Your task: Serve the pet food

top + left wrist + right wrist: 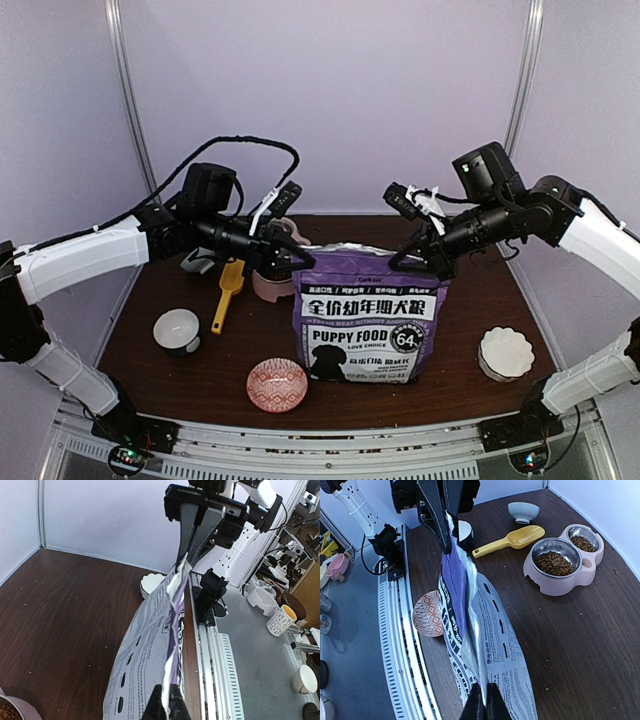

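A purple "PUPPY FOOD" bag [368, 322] stands upright mid-table, its white printed back [142, 650] showing in the wrist views. My left gripper [300, 262] is shut on the bag's top left corner, pinching the rim [165, 687]. My right gripper [408, 262] is shut on the top right corner [484, 686]. The bag's mouth [457, 575] is stretched flat between them. Pet food [555, 563] fills both steel cups of a pink double feeder [547, 586] behind the bag. The bag's contents are hidden.
A yellow scoop [228, 291] lies left of the feeder. A white bowl with a dark base [177, 330] sits front left, a red patterned bowl [277, 385] front centre, a white fluted bowl [505, 352] front right, and a blue-grey bowl [523, 511] at the back left.
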